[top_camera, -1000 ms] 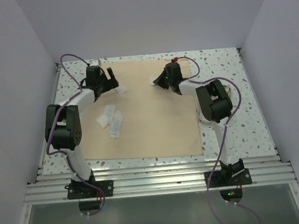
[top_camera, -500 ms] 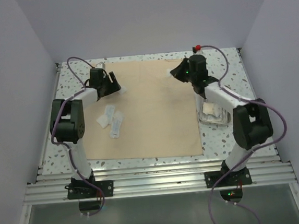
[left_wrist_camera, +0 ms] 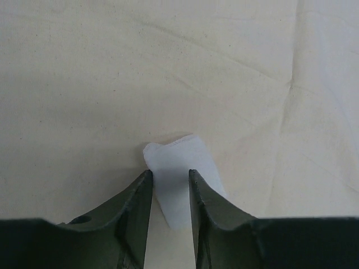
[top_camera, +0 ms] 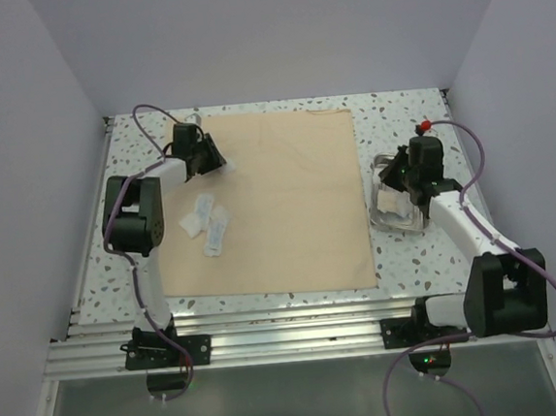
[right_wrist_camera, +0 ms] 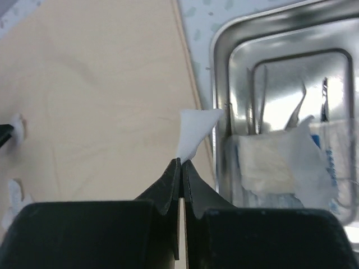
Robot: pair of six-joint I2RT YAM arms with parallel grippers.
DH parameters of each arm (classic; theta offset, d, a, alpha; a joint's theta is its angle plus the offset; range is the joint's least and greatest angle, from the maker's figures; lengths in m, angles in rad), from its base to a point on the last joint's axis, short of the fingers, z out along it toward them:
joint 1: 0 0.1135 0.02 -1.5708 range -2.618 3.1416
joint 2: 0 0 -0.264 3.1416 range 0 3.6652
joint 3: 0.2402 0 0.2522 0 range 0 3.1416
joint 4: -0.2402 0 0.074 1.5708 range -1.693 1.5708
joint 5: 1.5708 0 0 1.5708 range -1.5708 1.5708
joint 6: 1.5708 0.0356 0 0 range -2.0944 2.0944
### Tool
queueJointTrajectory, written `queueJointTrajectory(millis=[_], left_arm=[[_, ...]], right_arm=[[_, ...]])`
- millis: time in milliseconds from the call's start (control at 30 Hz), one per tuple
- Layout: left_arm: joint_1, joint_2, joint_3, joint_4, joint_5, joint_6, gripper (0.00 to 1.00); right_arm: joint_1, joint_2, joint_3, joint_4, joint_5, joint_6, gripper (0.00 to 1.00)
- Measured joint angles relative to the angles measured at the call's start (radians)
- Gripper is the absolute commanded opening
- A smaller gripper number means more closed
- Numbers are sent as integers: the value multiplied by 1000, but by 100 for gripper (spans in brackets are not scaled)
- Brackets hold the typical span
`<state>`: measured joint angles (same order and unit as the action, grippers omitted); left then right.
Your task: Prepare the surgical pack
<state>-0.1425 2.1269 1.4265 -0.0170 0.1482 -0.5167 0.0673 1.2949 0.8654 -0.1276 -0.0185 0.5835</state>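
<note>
Top external: right pincer (top_camera: 399, 171) has swung off the far edge of the cloth sheet (top_camera: 288, 207) toward the steel tray (top_camera: 388, 220), clenched on a gauze scrap (right_wrist_camera: 197, 128) sticking out ahead of its tips; right wrist puts the tray just right of them. Left pincer (left_wrist_camera: 170, 175) has hardly moved, still closing on a second gauze piece (left_wrist_camera: 179, 159) on the cloth under it. My read: right-hand gauze is nearly set to drop in the tray, left one next.
</note>
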Motion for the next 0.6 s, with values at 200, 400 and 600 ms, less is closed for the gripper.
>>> queueJointTrajectory(millis=[200, 400, 600], left_arm=[[-4, 33, 29, 0, 10, -1, 0], [-11, 27, 29, -3, 24, 5, 0], [-51, -53, 28, -48, 21, 21, 0]], right_arm=[[-47, 40, -55, -37, 2, -24, 0], [-45, 117, -55, -42, 10, -26, 27], [-45, 104, -55, -60, 60, -42, 55]])
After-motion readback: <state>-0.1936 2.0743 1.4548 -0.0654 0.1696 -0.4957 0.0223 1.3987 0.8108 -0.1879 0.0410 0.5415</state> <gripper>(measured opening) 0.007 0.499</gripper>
